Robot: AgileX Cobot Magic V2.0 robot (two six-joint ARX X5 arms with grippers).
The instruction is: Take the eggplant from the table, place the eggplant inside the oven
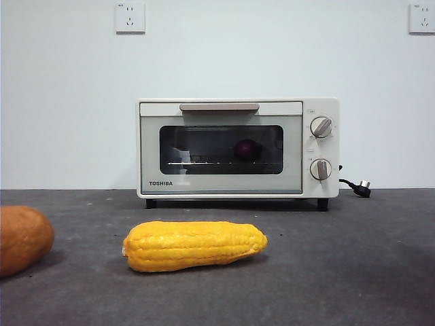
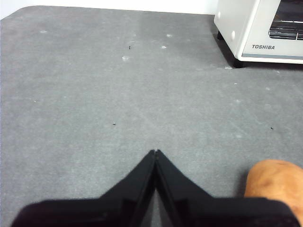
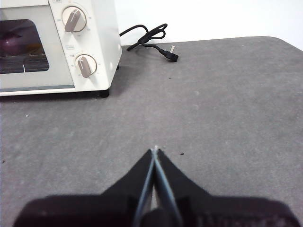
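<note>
We see the eggplant (image 1: 246,150) inside the closed oven (image 1: 238,148); left gripper (image 2: 155,152) and right gripper (image 3: 155,150) clenched, empty, away from it.

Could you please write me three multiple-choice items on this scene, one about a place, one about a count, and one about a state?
1. Where is the eggplant?
A. on the table beside the corn
B. inside the oven, behind its glass
C. in a gripper

2. How many round knobs does the oven have?
A. one
B. two
C. four

3. How does the oven's door stand?
A. shut
B. fully open
C. taken off

Key: 1 B, the purple shape shows through the window on the wire rack. 2 B, two knobs sit one above the other beside the door. 3 A, the door stands upright, flush with the oven's front, handle at the top.
</note>
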